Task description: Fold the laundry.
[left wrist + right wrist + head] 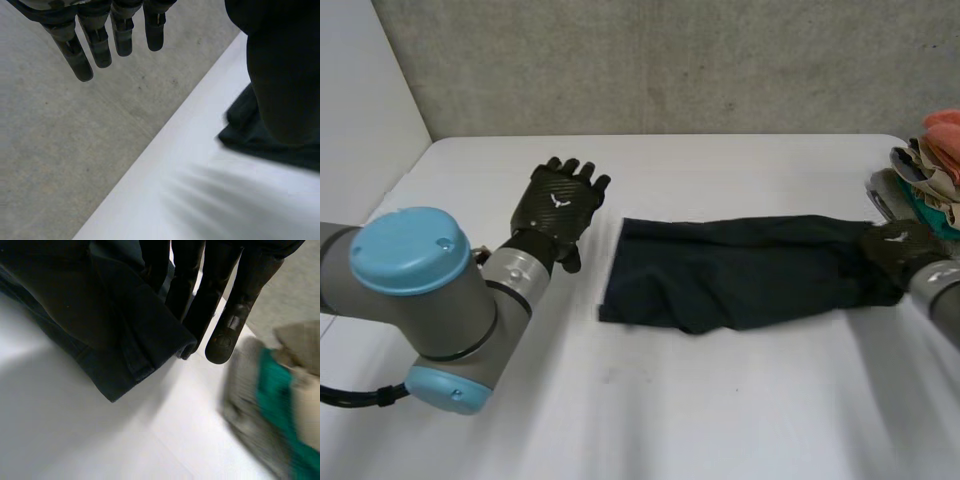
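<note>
While the dark garment (740, 272) is lying across the tabletop (720, 400) toward its right edge, the right robot hand (897, 250) is sitting at that end, grip not tellable, and the left robot hand (558, 208) is hovering open, empty, so one-sided pulling is likely risking bunching.

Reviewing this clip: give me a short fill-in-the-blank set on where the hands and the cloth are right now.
1. The dark cloth lies on the ___ table.
2. The robot's ___ hand is at the cloth's end nearest the pile of clothes.
3. The left hand, apart from the cloth, holds ___.

Missing words: white; right; nothing.
</note>
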### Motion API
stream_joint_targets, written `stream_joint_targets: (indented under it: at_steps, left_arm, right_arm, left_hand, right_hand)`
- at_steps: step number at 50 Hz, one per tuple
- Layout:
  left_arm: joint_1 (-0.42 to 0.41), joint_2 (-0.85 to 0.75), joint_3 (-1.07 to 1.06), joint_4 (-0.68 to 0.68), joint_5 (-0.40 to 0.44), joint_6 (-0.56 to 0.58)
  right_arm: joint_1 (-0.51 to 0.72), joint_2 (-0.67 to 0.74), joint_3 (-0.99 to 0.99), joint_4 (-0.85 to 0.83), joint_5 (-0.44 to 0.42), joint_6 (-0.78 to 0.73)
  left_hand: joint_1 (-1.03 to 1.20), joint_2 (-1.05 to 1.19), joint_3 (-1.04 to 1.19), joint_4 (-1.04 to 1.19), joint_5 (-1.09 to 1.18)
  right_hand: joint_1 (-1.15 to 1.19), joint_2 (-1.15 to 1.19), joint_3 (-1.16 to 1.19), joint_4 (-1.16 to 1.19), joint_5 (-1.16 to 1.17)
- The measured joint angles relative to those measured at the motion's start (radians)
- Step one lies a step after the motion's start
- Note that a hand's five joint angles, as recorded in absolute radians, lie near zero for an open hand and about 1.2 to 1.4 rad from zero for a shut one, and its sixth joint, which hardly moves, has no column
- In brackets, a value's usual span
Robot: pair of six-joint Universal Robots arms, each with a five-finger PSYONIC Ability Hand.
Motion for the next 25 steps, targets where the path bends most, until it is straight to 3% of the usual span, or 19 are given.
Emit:
stream_joint_targets:
  at_steps: [6,12,13,15,16,25]
  left_arm:
    - [0.007,0.061,-0.046,0.000,0.001,-0.002]
    - [0.005,0.078,-0.065,0.000,0.001,-0.002]
    - [0.003,0.080,-0.067,0.000,0.001,-0.003]
    - [0.001,0.081,-0.069,0.000,0.000,-0.003]
    - [-0.002,0.082,-0.071,0.000,0.000,-0.003]
    - [-0.008,0.090,-0.066,0.001,-0.001,-0.021]
  right_arm:
    - [-0.027,-0.045,-0.013,0.007,-0.004,-0.246]
    - [0.055,-0.053,-0.051,-0.013,-0.023,-0.314]
    - [0.146,-0.051,-0.080,-0.034,-0.054,-0.327]
    - [0.179,-0.050,-0.090,-0.042,-0.066,-0.329]
    - [0.263,-0.039,-0.104,-0.063,-0.108,-0.331]
    - [0.527,0.073,-0.111,-0.106,-0.284,-0.348]
  left_hand:
    - [0.000,0.000,0.000,0.000,0.000]
    - [0.000,0.000,0.000,0.000,0.000]
    - [0.000,0.000,0.000,0.000,0.000]
    - [0.000,0.000,0.000,0.000,0.000]
    - [0.000,0.000,0.000,0.000,0.000]
    - [0.000,0.000,0.000,0.000,0.000]
  right_hand:
    - [0.032,0.000,0.018,0.000,0.000]
    - [0.051,0.004,0.018,0.001,0.009]
    - [0.061,0.004,0.018,0.002,0.027]
    - [0.062,0.004,0.018,0.002,0.035]
    - [0.062,0.004,0.027,0.002,0.038]
    - [0.068,0.004,0.036,0.004,0.038]
